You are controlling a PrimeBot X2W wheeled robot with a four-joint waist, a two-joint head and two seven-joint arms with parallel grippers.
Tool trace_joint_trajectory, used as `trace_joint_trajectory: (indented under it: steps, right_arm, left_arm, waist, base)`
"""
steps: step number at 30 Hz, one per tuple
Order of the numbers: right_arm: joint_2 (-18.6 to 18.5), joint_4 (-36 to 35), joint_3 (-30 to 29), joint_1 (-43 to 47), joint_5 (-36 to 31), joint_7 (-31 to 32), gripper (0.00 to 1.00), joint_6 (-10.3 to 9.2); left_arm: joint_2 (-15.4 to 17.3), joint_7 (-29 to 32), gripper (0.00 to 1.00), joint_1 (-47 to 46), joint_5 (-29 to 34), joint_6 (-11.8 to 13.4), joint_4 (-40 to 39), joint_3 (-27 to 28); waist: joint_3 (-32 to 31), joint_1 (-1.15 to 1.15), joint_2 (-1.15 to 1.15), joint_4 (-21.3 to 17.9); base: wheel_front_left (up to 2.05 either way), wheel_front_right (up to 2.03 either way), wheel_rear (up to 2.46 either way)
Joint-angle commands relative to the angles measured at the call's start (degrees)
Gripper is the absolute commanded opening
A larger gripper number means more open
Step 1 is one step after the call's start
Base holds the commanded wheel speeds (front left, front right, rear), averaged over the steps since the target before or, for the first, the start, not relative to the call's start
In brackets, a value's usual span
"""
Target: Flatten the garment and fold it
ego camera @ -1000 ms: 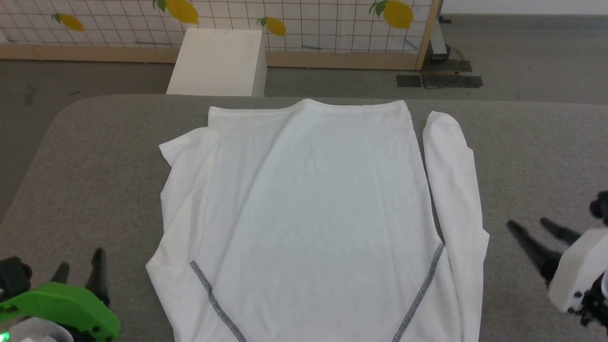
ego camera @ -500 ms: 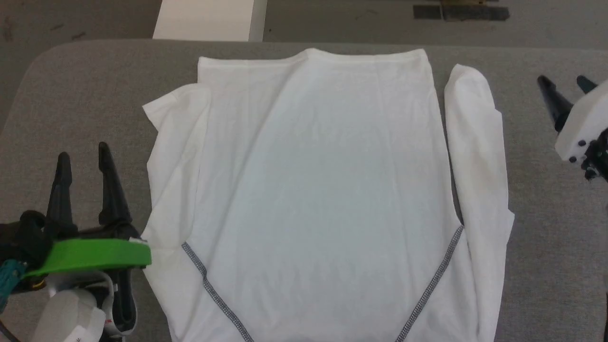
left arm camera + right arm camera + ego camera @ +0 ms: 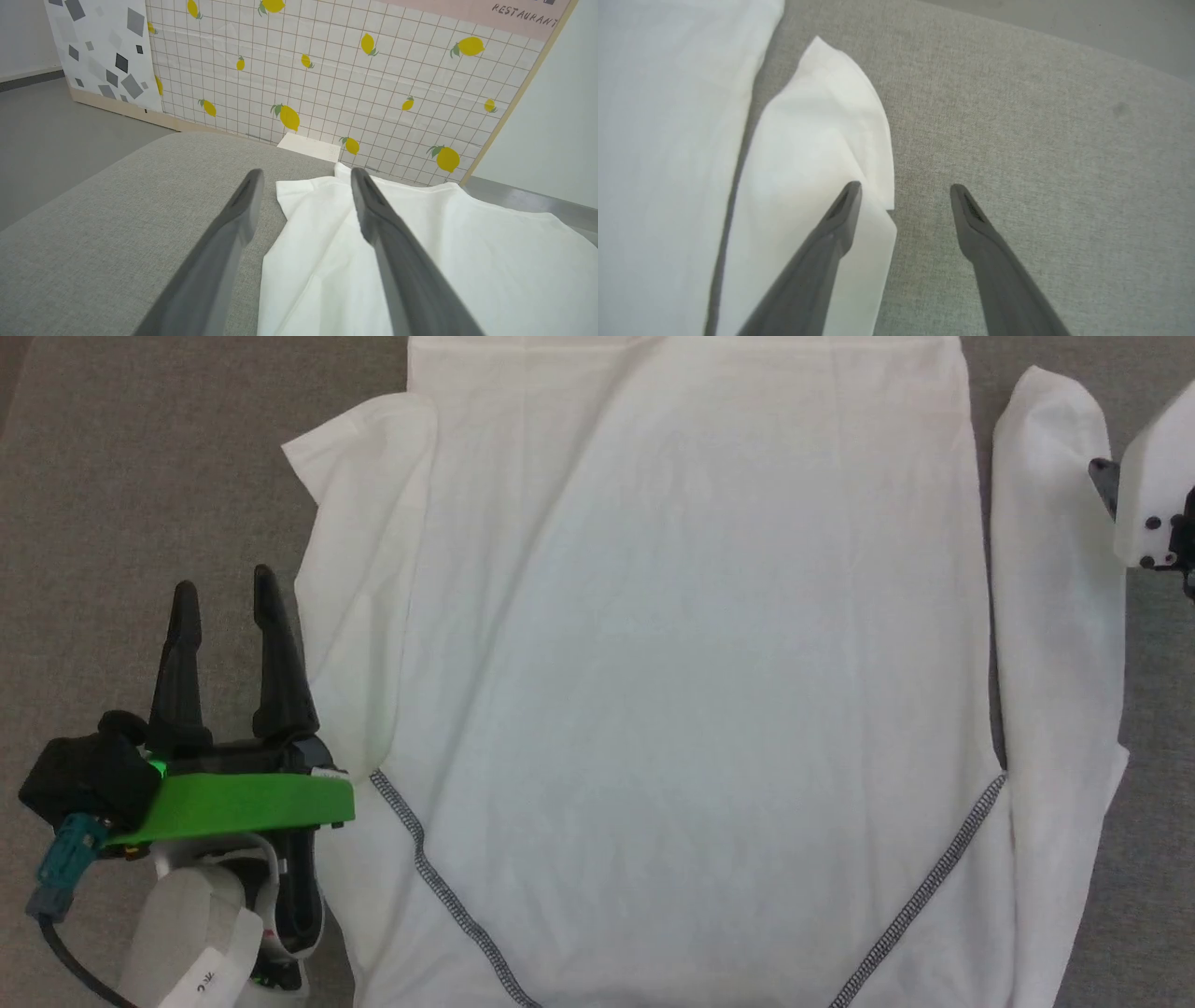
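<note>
On the grey table [image 3: 112,476]: the garment [image 3: 691,663] lies spread flat. Its body fills the middle, and its zigzag seams [image 3: 439,887] run out to 7 and 5 o'clock in the head view.
Near sleeve [image 3: 359,569]: it lies at 9 o'clock and is folded in so that it overlaps the body's edge, with a loose corner at 10 o'clock.
Far sleeve [image 3: 1055,616]: it lies at 3 o'clock, straight and just beside the body, with a thin gap between them.
Left gripper [image 3: 224,581]: its jaws are spread and hold nothing. In its wrist view one finger is over the sleeve and the other over bare table.
Right gripper [image 3: 906,187]: its jaws are spread and empty, and they straddle the cuff's outer edge.
Height: the left gripper does not touch the cloth; I cannot tell whether the right gripper touches it.
Risk, pinch: the fabric looks thin, so a shallow close may catch only one layer or slip off. A deep close may snag the table's cover as well.
Risk, drag: pulling a sleeve sideways could tug the body and wrinkle it again.
Risk, mismatch: the sleeves lie differently, so mirrored moves would probably give a lopsided fold.
</note>
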Motion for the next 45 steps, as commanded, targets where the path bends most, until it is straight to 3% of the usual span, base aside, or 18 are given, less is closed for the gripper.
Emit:
trace_joint_trajectory:
  steps: [1,7,8,9,10,21,29,39,45]
  right_arm:
    - [-0.2,0.8,0.5,-0.7,-0.1,0.4,1.00,-0.09]
    - [-0.6,3.3,3.1,0.9,2.1,1.2,1.00,-0.09]
    - [-0.7,3.6,3.3,1.0,2.5,1.4,0.80,-0.09]
    - [-0.8,3.7,3.6,1.1,2.9,1.2,0.31,-0.09]
    - [-1.1,3.6,3.6,1.2,3.5,0.4,0.00,-0.09]
    - [-6.5,-0.5,-2.7,6.2,11.4,-9.2,0.00,-0.09]
    - [-10.4,-7.5,-15.4,20.9,14.5,-6.8,0.00,-0.09]
    - [-8.8,-16.3,-29.1,35.5,12.4,-1.7,0.00,-0.09]
    - [-6.6,-21.3,-30.0,38.3,12.1,0.1,0.00,-0.09]
  left_arm:
    - [-0.6,-0.4,1.00,-1.3,1.1,-0.6,0.2,0.4]
    - [-2.6,-0.4,1.00,-1.2,2.7,-2.7,1.2,1.6]
    - [-2.8,-0.4,1.00,-1.2,2.8,-2.9,1.4,1.7]
    - [-3.0,-0.4,1.00,-1.1,3.0,-3.2,1.6,1.8]
    - [-3.2,-0.4,1.00,-1.2,3.3,-3.4,1.8,2.0]
    - [-4.2,-0.4,1.00,0.6,4.8,-5.4,3.9,4.1]
    - [-4.9,-0.4,1.00,4.3,5.0,-6.0,3.9,5.5]
    - [-5.2,-0.4,1.00,8.2,5.1,-6.1,3.8,6.7]
    - [-5.2,-0.4,1.00,9.9,4.9,-5.8,3.4,7.2]
  waist:
    - [2.4,-0.01,0.00,2.1]
    - [2.6,-0.01,0.00,1.7]
    - [2.5,-0.01,0.00,1.6]
    - [2.4,-0.01,0.00,1.4]
    - [2.3,-0.01,0.00,1.3]
    - [-5.1,-0.01,0.00,-1.4]
    - [-10.5,-0.01,0.00,-3.3]
    - [-15.2,-0.01,0.00,-4.4]
    - [-17.1,-0.01,0.00,-5.0]
  base:
    - [0.00,0.00,0.00]
    - [0.00,0.00,0.00]
    - [0.00,0.00,0.00]
    - [0.00,0.00,0.00]
    - [0.00,0.00,0.00]
    - [0.00,0.00,0.00]
    - [0.00,0.00,0.00]
    - [0.00,0.00,0.00]
    - [0.00,0.00,0.00]
